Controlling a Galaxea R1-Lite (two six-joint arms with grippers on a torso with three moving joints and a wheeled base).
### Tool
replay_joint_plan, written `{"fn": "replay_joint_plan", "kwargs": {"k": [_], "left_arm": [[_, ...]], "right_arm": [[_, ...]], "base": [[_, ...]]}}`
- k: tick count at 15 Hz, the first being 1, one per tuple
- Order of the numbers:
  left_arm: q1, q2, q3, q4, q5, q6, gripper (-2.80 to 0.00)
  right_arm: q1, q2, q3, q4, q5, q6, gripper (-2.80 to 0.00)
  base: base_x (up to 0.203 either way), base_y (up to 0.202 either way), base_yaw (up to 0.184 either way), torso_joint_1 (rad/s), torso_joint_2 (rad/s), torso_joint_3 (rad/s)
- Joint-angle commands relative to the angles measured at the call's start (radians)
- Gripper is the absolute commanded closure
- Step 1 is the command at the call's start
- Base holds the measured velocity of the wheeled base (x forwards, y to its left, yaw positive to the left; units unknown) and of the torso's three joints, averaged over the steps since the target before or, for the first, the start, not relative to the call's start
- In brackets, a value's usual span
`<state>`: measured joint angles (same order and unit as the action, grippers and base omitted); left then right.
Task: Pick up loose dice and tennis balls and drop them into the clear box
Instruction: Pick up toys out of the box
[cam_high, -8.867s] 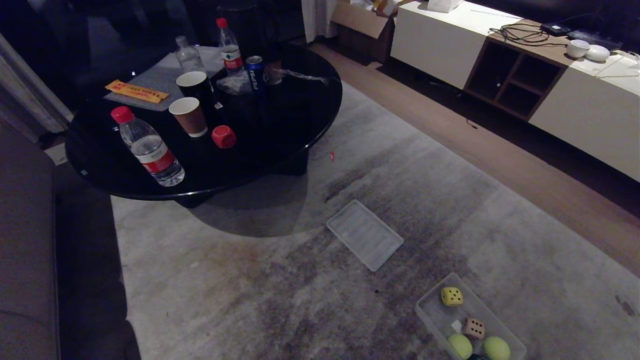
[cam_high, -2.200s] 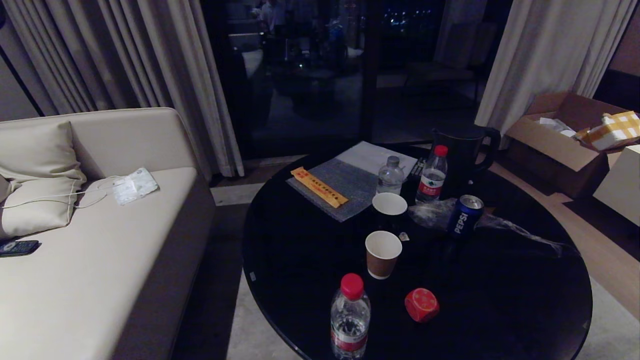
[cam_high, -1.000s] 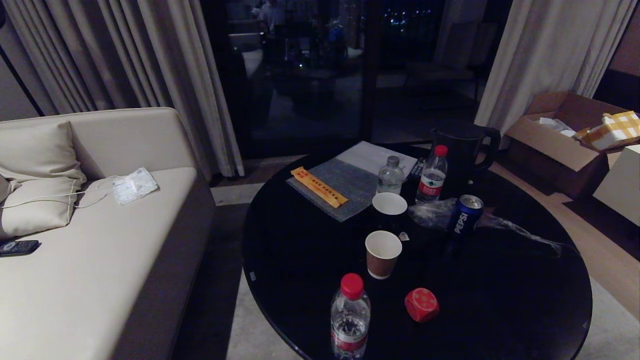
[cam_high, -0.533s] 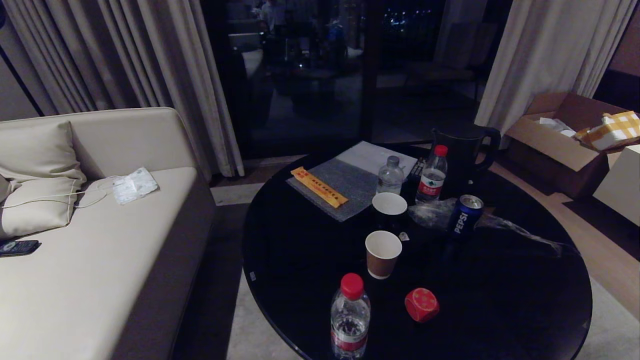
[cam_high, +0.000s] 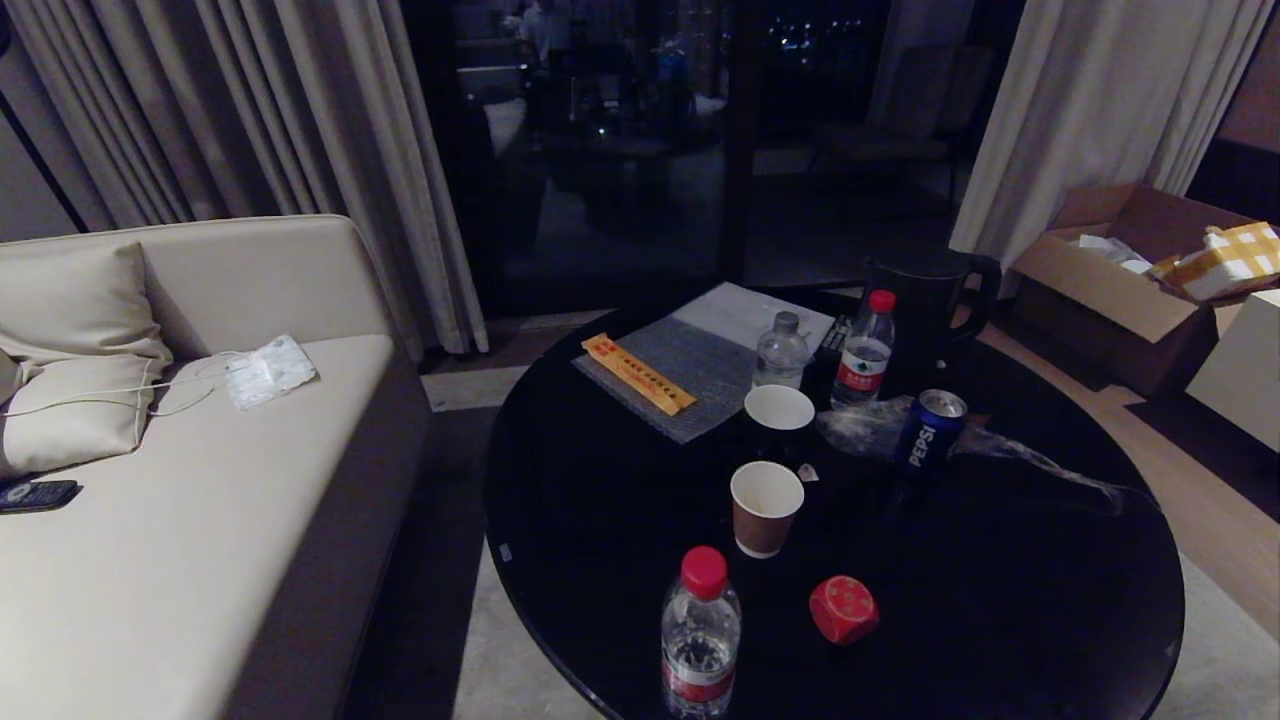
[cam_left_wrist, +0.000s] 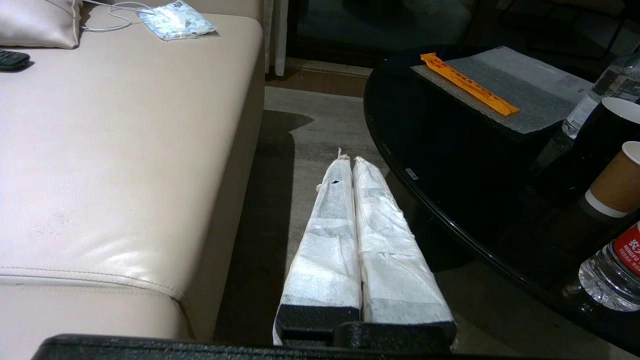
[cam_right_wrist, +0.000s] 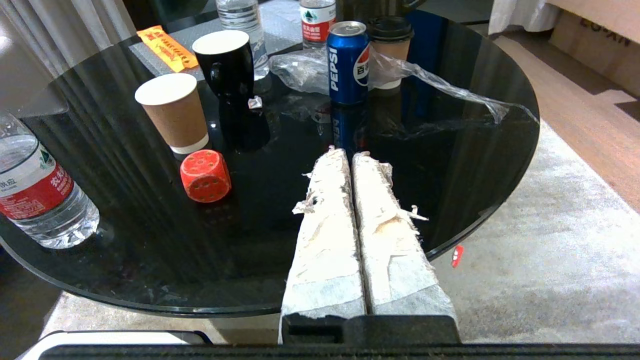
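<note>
Arms low, level, jaws pressed together.

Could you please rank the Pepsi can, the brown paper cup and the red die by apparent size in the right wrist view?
1. Pepsi can and brown paper cup: they look alike, and the can stands farther off, so I won't separate them.
2. Red die, clearly smallest.

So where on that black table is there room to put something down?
Bare glass spreads right of the red die toward the black table rim. Another patch lies left of the brown cup. It is crowded around the Pepsi can.
</note>
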<state>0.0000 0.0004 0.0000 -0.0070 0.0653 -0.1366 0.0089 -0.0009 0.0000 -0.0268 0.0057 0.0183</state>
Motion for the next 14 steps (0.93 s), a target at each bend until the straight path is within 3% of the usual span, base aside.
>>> {"fn": "replay_joint_plan", "kwargs": {"k": [1,5,14], "left_arm": [[0.000,0.001,0.000,-0.001,0.001,-0.001,0.00],[0.000,0.001,0.000,-0.001,0.001,-0.001,0.00],[0.000,0.000,0.000,0.001,0.001,0.000,0.00]], "right_arm": [[0.000,0.002,0.009,-0.001,0.000,0.000,0.00],[0.000,0.001,0.009,0.001,0.000,0.000,0.00],[0.000,0.001,0.009,-0.001,0.000,0.002,0.00]], "base": [[0.000,0.000,0.000,0.000,0.00,0.000],[0.000,0.000,0.000,0.000,0.00,0.000],[-0.002,-0.003,0.073,0.003,0.00,0.001]]}}
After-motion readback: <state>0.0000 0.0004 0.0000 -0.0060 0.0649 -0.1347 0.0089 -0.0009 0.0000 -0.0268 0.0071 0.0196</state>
